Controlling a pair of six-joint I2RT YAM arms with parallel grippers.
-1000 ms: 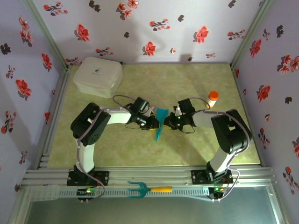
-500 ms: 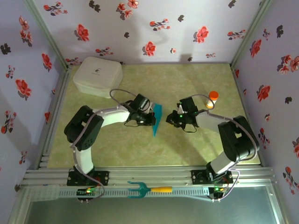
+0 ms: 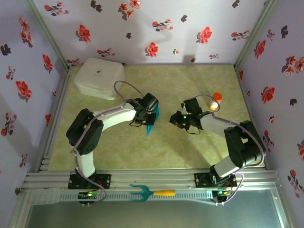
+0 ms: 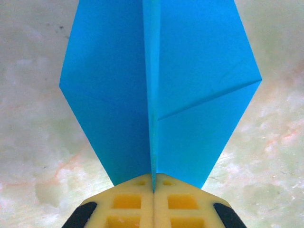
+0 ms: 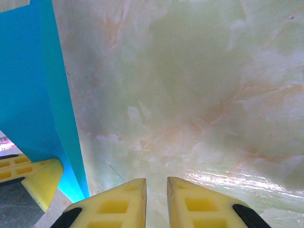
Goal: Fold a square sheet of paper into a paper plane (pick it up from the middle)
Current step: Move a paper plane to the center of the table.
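To the right of the white box (image 3: pixel 99 78) and a little nearer than it, the paper plane (image 3: pixel 150 126) hangs from the left claw (image 3: pixel 151 117), whose yellow pads are pressed fully together on the plane's lengthwise centre crease (image 4: pixel 153 118), with the two wings spreading evenly to either side. Farther right of the box, the right claw (image 3: pixel 176 120) hovers over the bare counter (image 3: pixel 190 152) with its fingers a narrow slit apart and nothing between them (image 5: pixel 156 183). The folding looks done, so the step seems to be carrying or presenting the dart. That calls for a steady pinch on the crease, slow travel so the thin wings do not flap or twist, and a right claw that stays off the near wing (image 5: pixel 28 95) unless it is needed to press a fold. The plane's far end is cut off at the top of the left wrist view. The part inside the pads is hidden. From above the plane is small and partly under the claw, and I cannot tell whether its tip touches the counter.
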